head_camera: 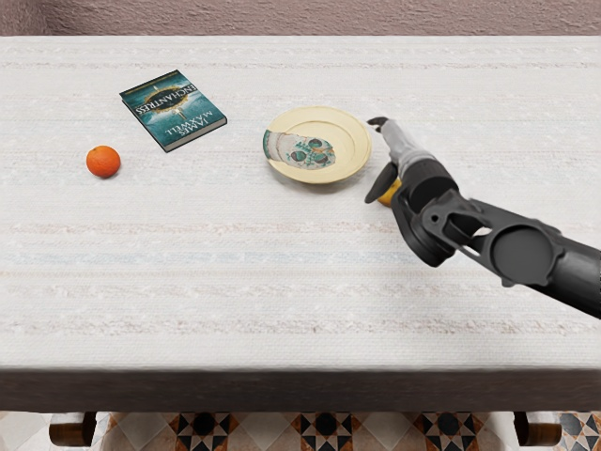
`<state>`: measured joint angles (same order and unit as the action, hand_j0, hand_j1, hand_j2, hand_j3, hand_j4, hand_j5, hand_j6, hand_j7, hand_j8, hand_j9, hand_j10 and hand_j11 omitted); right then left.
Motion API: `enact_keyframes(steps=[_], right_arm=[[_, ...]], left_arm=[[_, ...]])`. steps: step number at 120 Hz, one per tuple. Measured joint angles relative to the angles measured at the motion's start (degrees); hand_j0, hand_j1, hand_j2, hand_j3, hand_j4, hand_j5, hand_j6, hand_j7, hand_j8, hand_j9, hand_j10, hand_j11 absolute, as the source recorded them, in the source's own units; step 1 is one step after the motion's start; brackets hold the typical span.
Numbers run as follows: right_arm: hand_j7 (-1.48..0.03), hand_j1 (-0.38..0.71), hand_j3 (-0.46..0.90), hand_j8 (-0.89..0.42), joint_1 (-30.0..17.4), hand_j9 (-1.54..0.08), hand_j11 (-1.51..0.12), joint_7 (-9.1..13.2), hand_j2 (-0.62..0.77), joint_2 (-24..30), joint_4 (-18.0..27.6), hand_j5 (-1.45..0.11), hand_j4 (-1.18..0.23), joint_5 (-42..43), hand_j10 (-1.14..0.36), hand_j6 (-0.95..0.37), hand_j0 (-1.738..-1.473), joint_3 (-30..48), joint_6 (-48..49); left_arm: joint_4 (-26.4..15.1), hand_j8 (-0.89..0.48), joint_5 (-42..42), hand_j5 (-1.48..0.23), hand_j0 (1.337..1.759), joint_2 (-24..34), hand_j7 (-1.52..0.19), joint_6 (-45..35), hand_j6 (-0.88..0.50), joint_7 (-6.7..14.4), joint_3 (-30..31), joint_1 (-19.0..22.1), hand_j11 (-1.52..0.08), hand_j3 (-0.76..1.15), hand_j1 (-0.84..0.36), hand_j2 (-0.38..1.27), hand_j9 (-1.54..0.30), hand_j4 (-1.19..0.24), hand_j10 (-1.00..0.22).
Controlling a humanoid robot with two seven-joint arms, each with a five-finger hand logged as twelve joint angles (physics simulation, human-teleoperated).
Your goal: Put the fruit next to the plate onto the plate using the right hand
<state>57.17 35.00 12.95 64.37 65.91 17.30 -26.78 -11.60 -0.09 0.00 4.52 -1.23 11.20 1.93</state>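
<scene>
One right hand (399,160) sits on the fruit (383,194) beside the plate (357,127); I cannot tell if it grips, so squeeze first.

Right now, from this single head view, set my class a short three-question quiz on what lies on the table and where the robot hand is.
1. True or false: the yellow fruit already lies on the plate.
2. Which thing lies furthest to the picture's left? A) the book B) the orange C) the plate
3. Fill in: the right robot hand is at the yellow fruit, on the plate's ____ side in the picture.

Key: 1 false, it is on the table beside the plate; 2 B; 3 right.
</scene>
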Motion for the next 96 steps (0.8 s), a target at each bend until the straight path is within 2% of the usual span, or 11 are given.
enact_keyframes(steps=[21,48,72,96], right_arm=[[-0.23,-0.13,0.0,-0.18,-0.7,-0.23,-0.23,0.0,-0.03,-0.4,-2.5,-0.23,-0.18,0.0,-0.18,-0.18,-1.658,-1.6,-1.3],[-0.32,-0.05,0.0,-0.25,-0.9,-0.32,-0.32,0.0,-0.05,-0.7,-5.3,-0.32,-0.25,-0.1,-0.25,-0.25,-1.658,-4.2,-3.2],[-0.38,0.03,0.0,-0.29,-1.2,-0.38,-0.38,0.0,-0.09,-1.5,-6.0,-0.38,-0.29,-0.1,-0.29,-0.29,-1.658,-5.3,-3.9],[-0.4,0.03,0.0,-0.31,-1.3,-0.4,-0.4,0.0,-0.07,-2.2,-5.9,-0.4,-0.31,-0.1,-0.31,-0.31,-1.658,-5.8,-4.0]], left_arm=[[0.0,0.0,0.0,0.0,1.658,0.0,0.0,0.0,0.0,0.0,0.0,0.0,0.0,0.0,0.35,0.0,0.0,0.0,0.0],[0.0,0.0,0.0,0.0,1.658,0.0,0.0,0.0,0.0,0.0,0.0,0.0,0.0,0.0,0.35,0.0,0.0,0.0,0.0],[0.0,0.0,0.0,0.0,1.658,0.0,0.0,0.0,0.0,0.0,0.0,0.0,0.0,0.0,0.35,0.0,0.0,0.0,0.0],[0.0,0.0,0.0,0.0,1.658,0.0,0.0,0.0,0.0,0.0,0.0,0.0,0.0,0.0,0.35,0.0,0.0,0.0,0.0]])
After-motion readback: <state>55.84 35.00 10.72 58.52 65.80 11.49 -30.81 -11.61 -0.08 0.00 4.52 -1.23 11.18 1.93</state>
